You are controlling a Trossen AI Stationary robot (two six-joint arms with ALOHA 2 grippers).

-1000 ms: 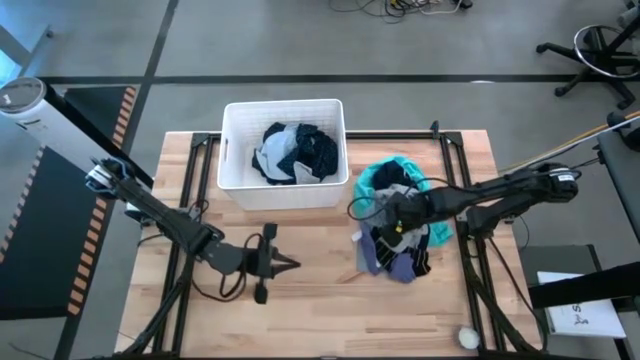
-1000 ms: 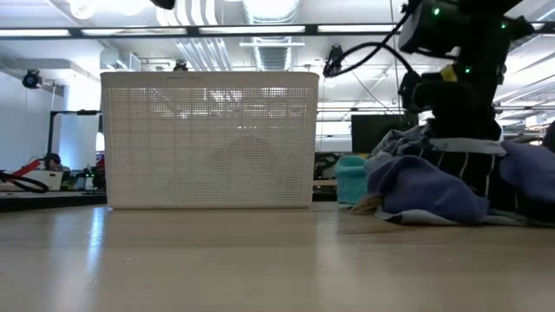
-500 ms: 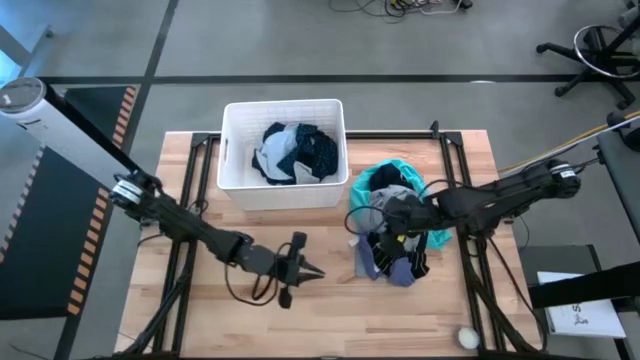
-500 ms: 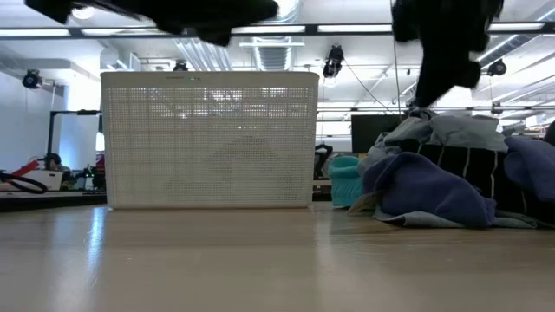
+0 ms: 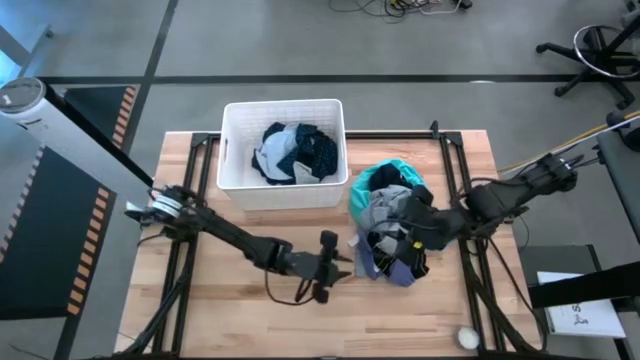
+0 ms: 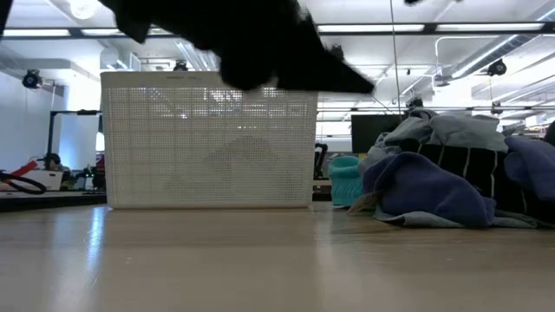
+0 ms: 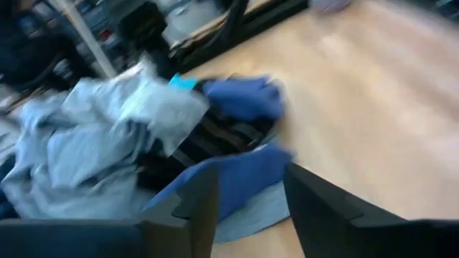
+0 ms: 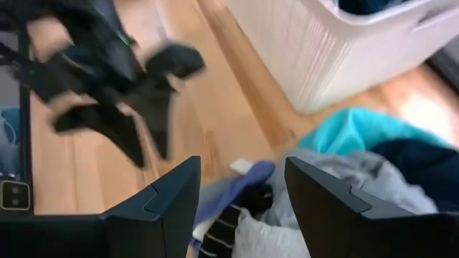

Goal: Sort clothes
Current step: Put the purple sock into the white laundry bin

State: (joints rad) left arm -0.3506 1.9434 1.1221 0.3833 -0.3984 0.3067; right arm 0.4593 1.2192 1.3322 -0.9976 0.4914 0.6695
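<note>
Reaching: left tool, fingers spread and empty, nears the clothes; next you close on the lavender edge; right tool parted above

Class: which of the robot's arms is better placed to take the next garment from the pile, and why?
Probably the left: the left gripper, open, points at the clothes pile from close by. The right gripper, also open, hovers above the pile.

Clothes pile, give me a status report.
Left tool open, empty, beside pile. Right tool open over clothes pile, holding nothing. Some garments already in white bin. Nothing in the way.
</note>
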